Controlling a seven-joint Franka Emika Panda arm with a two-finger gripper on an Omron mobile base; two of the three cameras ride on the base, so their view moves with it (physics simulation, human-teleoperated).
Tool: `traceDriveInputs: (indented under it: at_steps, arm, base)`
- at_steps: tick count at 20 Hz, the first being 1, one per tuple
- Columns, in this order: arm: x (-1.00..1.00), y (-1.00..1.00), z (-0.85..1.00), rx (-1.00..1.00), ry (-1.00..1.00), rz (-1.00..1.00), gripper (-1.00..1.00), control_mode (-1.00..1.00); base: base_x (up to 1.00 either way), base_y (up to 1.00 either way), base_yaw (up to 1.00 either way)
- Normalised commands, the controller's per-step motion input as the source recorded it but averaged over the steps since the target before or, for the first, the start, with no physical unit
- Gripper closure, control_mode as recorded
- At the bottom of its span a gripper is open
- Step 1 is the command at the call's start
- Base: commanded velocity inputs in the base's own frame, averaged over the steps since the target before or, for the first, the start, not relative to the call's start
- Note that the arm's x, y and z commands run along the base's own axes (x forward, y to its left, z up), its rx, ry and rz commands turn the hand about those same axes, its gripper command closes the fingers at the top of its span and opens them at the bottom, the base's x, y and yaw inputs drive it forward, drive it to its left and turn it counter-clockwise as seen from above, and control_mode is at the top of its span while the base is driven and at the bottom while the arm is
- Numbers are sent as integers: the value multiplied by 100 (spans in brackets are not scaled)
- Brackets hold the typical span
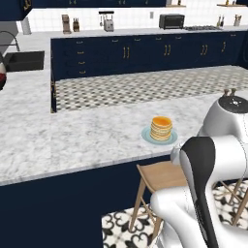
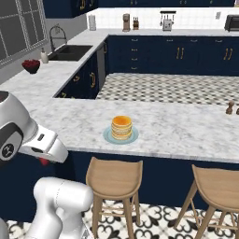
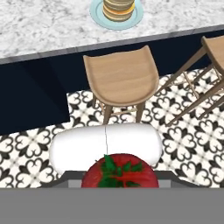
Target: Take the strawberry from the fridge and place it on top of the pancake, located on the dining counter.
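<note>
Strawberry point(image 3: 119, 174) sits nearest of all, red with green leaves on top, right at the bottom of the hand view where the end effector point(image 3: 118, 177) reaches; the end effector is clenched on the strawberry. In the right base view a small red spot point(image 2: 44, 161) under the white hand is probably the same fruit. It is carried above the level of the table top, presumably because the arm is folded in close to the base for travel.

Next out is the patterned floor point(image 3: 26, 153), then 1 wooden stool point(image 3: 120, 76) directly ahead and a 2nd stool point(image 3: 216, 46) to its side. Both stand just under the overhang of the dining counter point(image 2: 177, 128), so their seats crowd the space below the near edge.

Beyond that edge the pancake point(image 2: 122, 127) stands as a stack on its pale plate point(image 2: 108, 137), set a little way in from the table's near rim, with bare marble all around it. By my judgement the fruit must be above the edge and above the stack before moving forward; going straight ahead passes above the stool seat and the table's rim. Above the table the room looks open.

Farthest are the navy cabinets point(image 2: 186, 53).
</note>
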Motion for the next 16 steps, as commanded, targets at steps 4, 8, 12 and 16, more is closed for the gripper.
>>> traceDriveInputs:
  at_steps: [4, 8, 12, 16]
  arm:
    - [0, 0, 0, 0, 0, 0, 100, 100]
    - [0, 0, 0, 0, 0, 0, 100, 100]
    - [9, 0, 0, 0, 0, 0, 100, -100]
    - [97, -9, 11, 0, 1, -1, 100, -100]
  base:
    - [19, -1, 0]
    - [0, 0, 0]
    - [2, 0, 0]
    - [0, 0, 0]
